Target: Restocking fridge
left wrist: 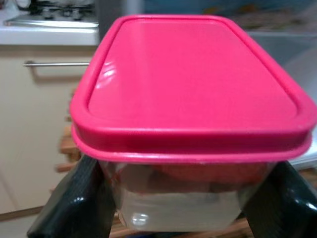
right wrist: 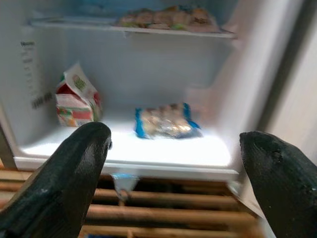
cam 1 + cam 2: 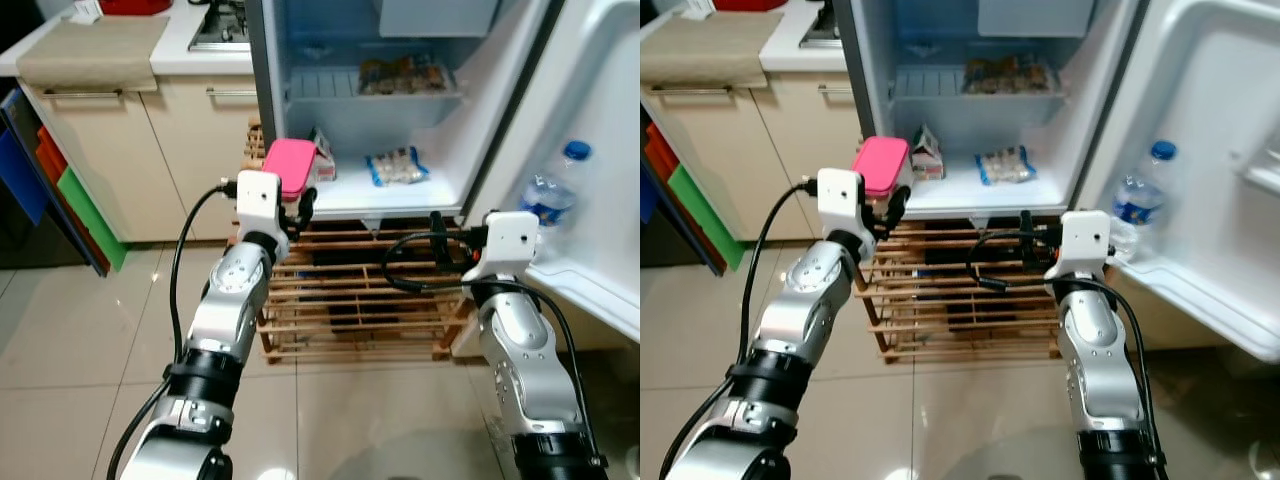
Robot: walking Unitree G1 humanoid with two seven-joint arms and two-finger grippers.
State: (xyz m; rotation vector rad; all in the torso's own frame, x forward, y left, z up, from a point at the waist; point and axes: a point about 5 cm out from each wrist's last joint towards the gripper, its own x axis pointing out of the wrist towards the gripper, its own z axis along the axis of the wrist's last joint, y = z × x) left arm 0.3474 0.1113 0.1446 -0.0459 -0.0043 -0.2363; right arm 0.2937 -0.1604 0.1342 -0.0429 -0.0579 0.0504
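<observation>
My left gripper (image 3: 300, 205) was clamped on the pink-lidded box (image 3: 290, 166), held just before the open fridge (image 3: 420, 195) at its bottom shelf's left front corner — carton (image 3: 322, 157) and blue-edged packet (image 3: 397, 165) sat on that shelf. My right gripper (image 2: 173, 163), fingers (image 2: 74, 168) spread wide and empty, hovered low before the fridge — a water bottle (image 3: 552, 190) stood in the door.

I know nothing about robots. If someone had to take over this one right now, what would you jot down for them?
Left gripper: shut on the pink-lidded box, held up at the front left of the open fridge's bottom shelf.
Right gripper: open, empty, facing that shelf.
Already inside: a small carton and a wrapped pack on the bottom shelf, more food on the shelf above, a water bottle in the door.
Left to do: set the box on the shelf beside the carton and let go.
</observation>
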